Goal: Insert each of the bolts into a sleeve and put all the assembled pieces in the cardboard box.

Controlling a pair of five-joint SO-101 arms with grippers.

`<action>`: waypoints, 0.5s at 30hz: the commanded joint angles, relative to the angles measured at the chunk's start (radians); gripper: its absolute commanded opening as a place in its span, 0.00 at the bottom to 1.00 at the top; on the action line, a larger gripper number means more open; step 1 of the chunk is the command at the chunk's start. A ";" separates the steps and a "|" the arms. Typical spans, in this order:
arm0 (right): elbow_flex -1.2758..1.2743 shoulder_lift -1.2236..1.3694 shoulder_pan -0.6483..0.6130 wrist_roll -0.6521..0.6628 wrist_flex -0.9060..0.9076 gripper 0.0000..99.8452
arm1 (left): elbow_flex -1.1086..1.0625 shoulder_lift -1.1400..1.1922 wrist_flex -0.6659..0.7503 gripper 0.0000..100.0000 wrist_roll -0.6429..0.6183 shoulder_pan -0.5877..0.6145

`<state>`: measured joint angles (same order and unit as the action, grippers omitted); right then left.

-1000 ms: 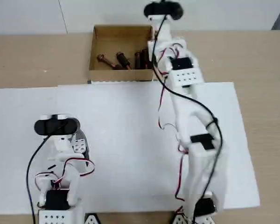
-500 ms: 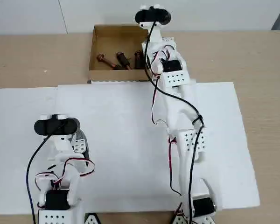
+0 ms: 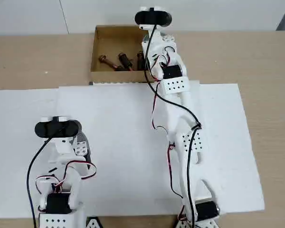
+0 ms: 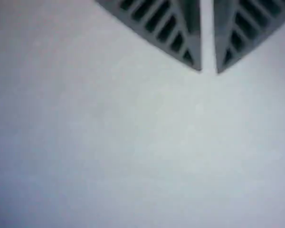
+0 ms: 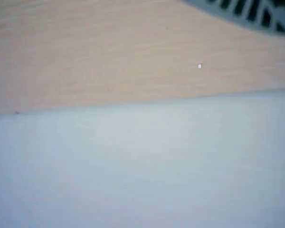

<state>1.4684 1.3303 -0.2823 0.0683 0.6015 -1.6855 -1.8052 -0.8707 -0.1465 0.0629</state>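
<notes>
The cardboard box [image 3: 99, 71] stands at the far edge of the white paper. Brown bolt-and-sleeve pieces [image 3: 125, 60] lie inside it, side by side. My right arm stretches out to the box, and my right gripper [image 3: 151, 46] hangs over the box's right wall, mostly hidden under the wrist. In the right wrist view a grey part of that gripper [image 5: 249, 13] shows against bare wood. My left gripper [image 4: 208, 70] is shut with nothing in it, low over the white paper [image 4: 133, 152]. That arm is folded up at the near left [image 3: 80, 147].
A large white paper sheet [image 3: 123, 142] covers the middle of the wooden table [image 3: 33, 57]. The right arm's links and cables [image 3: 185, 137] lie over the sheet's right half. A white wall [image 3: 85, 14] runs behind the table.
My right arm has swung left, so its wrist now sits over the box's right wall instead of beside it. The left arm has stayed still.
</notes>
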 commanded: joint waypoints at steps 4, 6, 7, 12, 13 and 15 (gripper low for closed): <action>0.089 -0.031 -0.096 0.009 -0.021 0.00 | 0.004 -0.009 -0.008 0.01 0.002 0.000; 0.089 -0.033 -0.102 0.009 -0.021 0.01 | 0.004 -0.009 -0.008 0.01 0.002 0.000; 0.089 -0.033 -0.104 0.009 -0.021 0.01 | 0.004 -0.009 -0.008 0.01 0.002 0.000; 0.150 -0.033 -0.120 0.006 0.068 0.04 | 0.004 -0.009 -0.008 0.01 0.002 0.000; 0.172 -0.033 -0.125 0.005 0.111 0.07 | 0.004 -0.009 -0.008 0.01 0.002 0.000; 0.212 -0.027 -0.130 0.005 0.176 0.14 | 0.004 -0.009 -0.008 0.01 0.002 0.000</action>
<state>1.5512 1.3334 -0.2961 0.0683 0.7165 -1.6855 -1.8052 -0.8707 -0.1465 0.0629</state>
